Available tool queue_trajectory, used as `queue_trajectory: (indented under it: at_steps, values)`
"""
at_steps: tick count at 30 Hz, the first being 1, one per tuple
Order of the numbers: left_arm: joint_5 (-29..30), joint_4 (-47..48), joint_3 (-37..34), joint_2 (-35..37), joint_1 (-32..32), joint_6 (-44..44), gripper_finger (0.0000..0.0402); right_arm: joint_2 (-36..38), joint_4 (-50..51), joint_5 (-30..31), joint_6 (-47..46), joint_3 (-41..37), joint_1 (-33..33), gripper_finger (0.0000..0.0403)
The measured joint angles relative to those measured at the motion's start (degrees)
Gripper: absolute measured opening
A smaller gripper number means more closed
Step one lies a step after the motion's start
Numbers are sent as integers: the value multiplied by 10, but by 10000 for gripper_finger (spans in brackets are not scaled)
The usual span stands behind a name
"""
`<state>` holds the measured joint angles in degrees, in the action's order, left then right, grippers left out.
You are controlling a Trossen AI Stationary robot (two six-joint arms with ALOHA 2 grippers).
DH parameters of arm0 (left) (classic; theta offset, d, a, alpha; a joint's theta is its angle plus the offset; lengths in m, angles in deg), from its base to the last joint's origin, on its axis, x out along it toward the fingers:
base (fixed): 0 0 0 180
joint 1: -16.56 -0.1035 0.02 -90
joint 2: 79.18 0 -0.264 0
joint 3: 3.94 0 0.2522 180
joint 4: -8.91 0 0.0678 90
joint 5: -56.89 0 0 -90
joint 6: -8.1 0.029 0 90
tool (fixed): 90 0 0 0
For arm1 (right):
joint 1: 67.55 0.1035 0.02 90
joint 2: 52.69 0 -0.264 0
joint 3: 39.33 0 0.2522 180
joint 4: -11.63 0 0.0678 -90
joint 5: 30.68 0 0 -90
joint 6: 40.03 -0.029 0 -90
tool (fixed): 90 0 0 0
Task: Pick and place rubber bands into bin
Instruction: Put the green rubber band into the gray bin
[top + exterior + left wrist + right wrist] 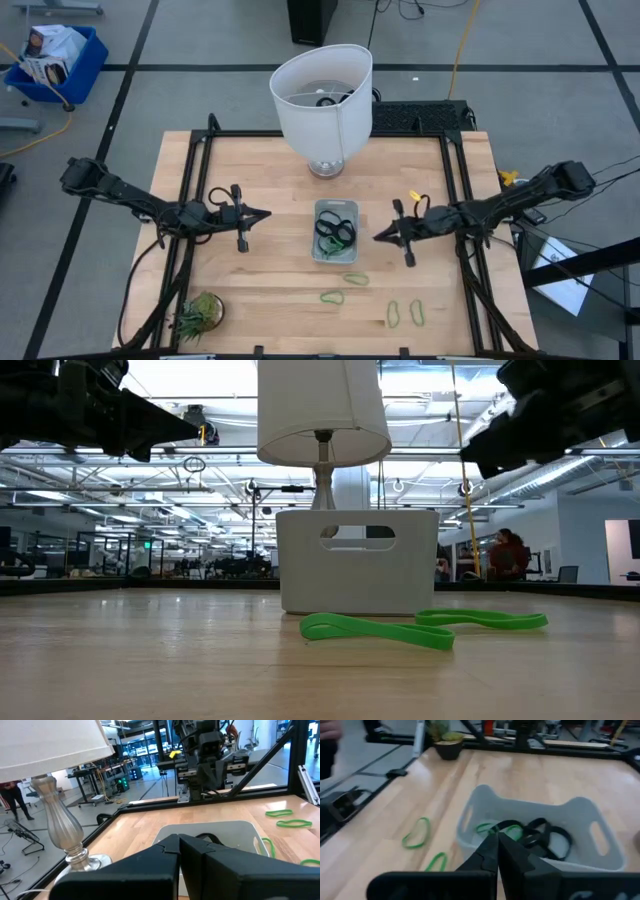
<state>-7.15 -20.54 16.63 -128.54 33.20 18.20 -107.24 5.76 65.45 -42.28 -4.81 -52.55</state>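
Note:
The pale bin stands on the table's middle and holds several dark and light-green rubber bands. Several light-green rubber bands lie flat on the wood near the front edge: one just in front of the bin, one nearer, and two to the right. My left gripper hovers left of the bin, shut and empty. My right gripper hovers right of the bin, shut and empty. In the low view both arms hang well above the table.
A white lampshade on a silver lamp base stands just behind the bin. A small spiky green plant in a pot sits at the front left corner. A black frame runs round the table. A person is far off in the room.

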Motion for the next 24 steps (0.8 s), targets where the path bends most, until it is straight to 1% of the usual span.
queue_trajectory:
  at_steps: [3,5,9,12,15,17,21,22,24]
  values:
    - [0,1,0,0,0,-1,6,6,6,-3,8,-2,45,0]
    - [0,1,0,0,0,-1,6,6,10,10,14,-2,85,0]
    - [0,1,0,0,0,-2,6,6,24,83,-9,2,157,0]
    - [0,1,0,0,0,-2,6,6,34,128,-20,3,195,0]
    - [0,1,0,0,0,-4,6,6,48,162,-25,3,214,0]
    - [0,1,0,0,0,-13,6,6,54,163,-22,3,217,0]
    - [0,1,0,0,0,-39,6,16,65,167,31,1,217,0]
    - [-3,3,0,0,0,-48,6,23,63,176,42,-2,214,0]
    - [-27,16,0,0,0,-53,6,41,62,203,59,-7,203,0]
